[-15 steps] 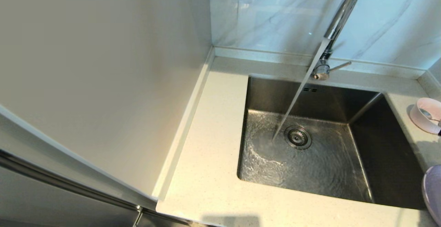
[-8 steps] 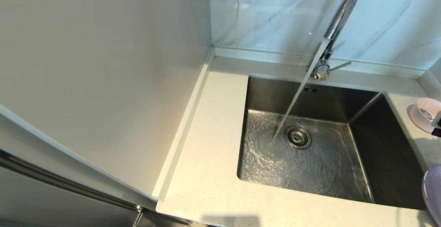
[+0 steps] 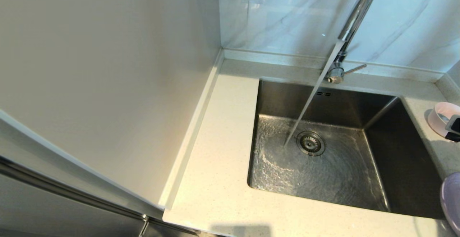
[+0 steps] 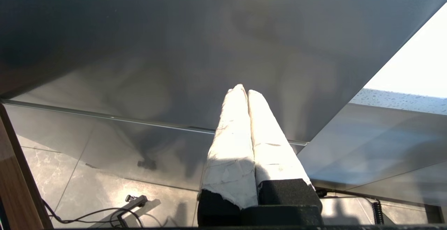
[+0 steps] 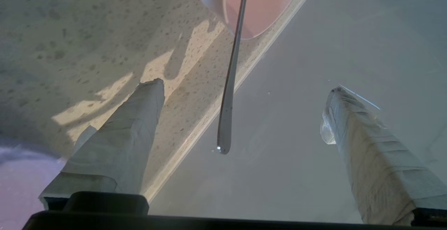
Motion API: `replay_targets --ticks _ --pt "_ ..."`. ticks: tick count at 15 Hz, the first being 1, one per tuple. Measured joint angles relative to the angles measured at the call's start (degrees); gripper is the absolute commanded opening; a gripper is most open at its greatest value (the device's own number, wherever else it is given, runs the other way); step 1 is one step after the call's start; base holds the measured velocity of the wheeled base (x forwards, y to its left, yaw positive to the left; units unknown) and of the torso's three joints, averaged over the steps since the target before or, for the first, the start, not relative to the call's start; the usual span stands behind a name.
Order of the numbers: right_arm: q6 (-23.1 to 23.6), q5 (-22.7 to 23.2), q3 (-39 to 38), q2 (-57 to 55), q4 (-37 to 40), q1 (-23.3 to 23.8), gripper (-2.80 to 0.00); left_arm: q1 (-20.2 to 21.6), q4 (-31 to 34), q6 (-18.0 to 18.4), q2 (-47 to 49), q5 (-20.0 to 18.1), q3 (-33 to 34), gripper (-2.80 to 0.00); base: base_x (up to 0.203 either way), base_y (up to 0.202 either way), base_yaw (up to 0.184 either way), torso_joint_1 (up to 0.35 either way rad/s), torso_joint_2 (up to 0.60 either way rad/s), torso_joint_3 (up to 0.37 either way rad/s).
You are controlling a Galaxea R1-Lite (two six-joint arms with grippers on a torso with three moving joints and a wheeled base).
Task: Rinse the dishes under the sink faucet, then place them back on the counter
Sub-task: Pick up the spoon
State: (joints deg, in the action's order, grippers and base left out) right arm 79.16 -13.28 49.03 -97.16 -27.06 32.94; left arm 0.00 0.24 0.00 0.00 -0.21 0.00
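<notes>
The pale-pink bowl (image 3: 441, 116) stands on the cream counter (image 3: 222, 129) at the far right, beside the steel sink (image 3: 345, 172). The silver spoon (image 5: 228, 101) leans out of the bowl (image 5: 269, 10), and its handle end hangs free between the fingers of my right gripper (image 5: 244, 87), which is open and touches nothing. Only an edge of that gripper (image 3: 453, 126) shows over the bowl in the head view. The lilac plate (image 3: 452, 201) lies at the near right. Water pours from the chrome faucet (image 3: 355, 14) into the sink. My left gripper (image 4: 241, 89) is shut and empty, away from the counter.
The stream (image 3: 312, 93) lands just left of the drain strainer (image 3: 311, 143). The faucet's lever (image 3: 354, 69) points right. A tall pale panel (image 3: 107, 86) walls off the counter's left side. A grey wall (image 5: 349, 31) rises just behind the bowl's raised counter edge.
My right gripper has crept further in over the bowl from the right edge of the head view. The water keeps running; bowl and plate have not moved.
</notes>
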Motion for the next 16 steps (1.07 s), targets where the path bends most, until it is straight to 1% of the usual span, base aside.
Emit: replay_targets --ticks 2,16 --pt "-0.01 -0.02 0.05 -0.65 -1.48 -0.04 0.00 -0.01 0.02 0.02 0.00 0.02 0.00 -2.80 0.000 0.000 0.000 0.000 0.00 0.000" --pt "-0.25 -0.69 0.46 -2.27 -2.82 -0.09 0.00 0.00 0.02 0.00 0.00 0.00 0.00 -2.80 0.000 0.000 0.000 0.000 0.00 0.000"
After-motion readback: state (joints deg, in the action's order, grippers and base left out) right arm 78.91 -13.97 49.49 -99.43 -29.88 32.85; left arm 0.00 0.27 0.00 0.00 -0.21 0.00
